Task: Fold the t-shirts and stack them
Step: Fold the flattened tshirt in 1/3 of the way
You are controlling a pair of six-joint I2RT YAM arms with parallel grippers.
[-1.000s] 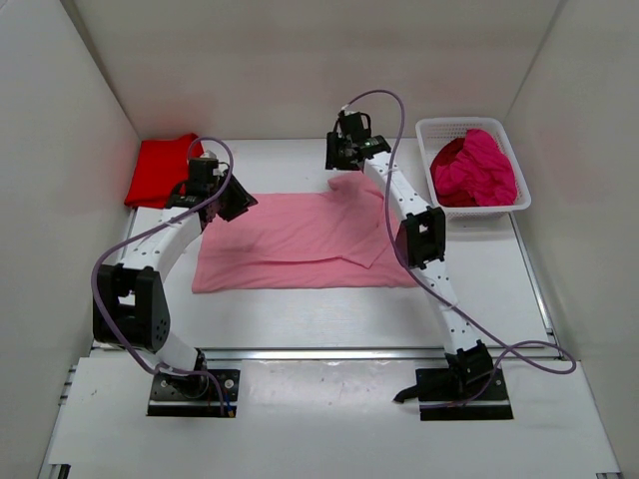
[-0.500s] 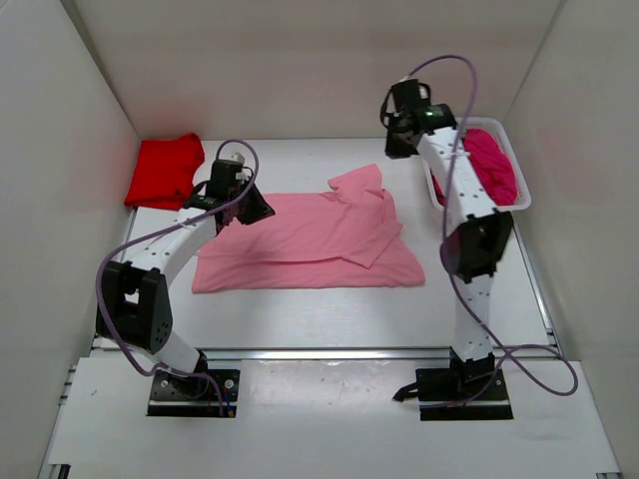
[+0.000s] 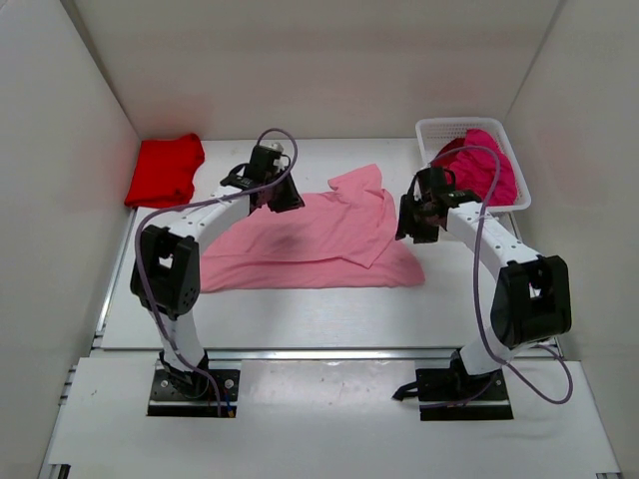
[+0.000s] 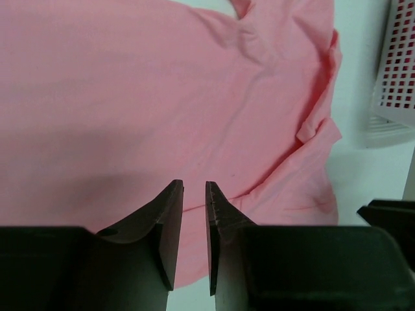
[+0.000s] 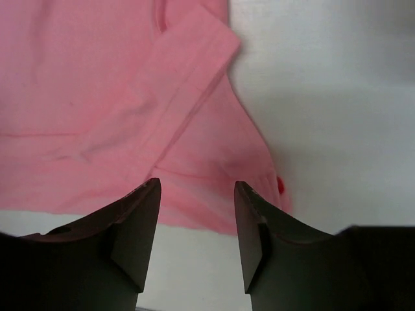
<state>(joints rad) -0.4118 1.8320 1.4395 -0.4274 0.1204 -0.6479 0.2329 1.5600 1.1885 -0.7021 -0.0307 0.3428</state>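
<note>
At table centre: pink tee (image 3: 300,239) lies spread flat on the table (image 3: 300,314). Its 3 o'clock side is doubled over the body, with a sleeve flap sticking out toward 1 o'clock.
Other tees: red tee (image 3: 165,170) is folded at 10 o'clock by the left wall. Magenta tees (image 3: 484,165) are heaped in the basket (image 3: 431,128) at 2 o'clock.
Left gripper (image 4: 193,188): hovers over the pink tee's 11 o'clock area. Jaws are a narrow slit apart, nothing between them, and it's not touching the cloth.
Right gripper (image 5: 197,188): sits above the tee's 3 o'clock edge near the lower corner. Jaws are roughly half spread and it's carrying nothing.
Step (my read): fold of the pink tee is half done, and both arms are lining up for the next pinch.
Risk 1: the left slit looks too tight to take cloth, so it may skid over the top and just rumple it.
Risk 2: the right side sits over stacked layers. Pinching only the top one would peel the doubled side back open.
Risk 3: uneven lift between the arms would drag the tee and skew the fold line.
Count: pink tee 1, red tee 1, basket 1, grippers 2. The magenta heap can't be counted because its layers are hidden.
</note>
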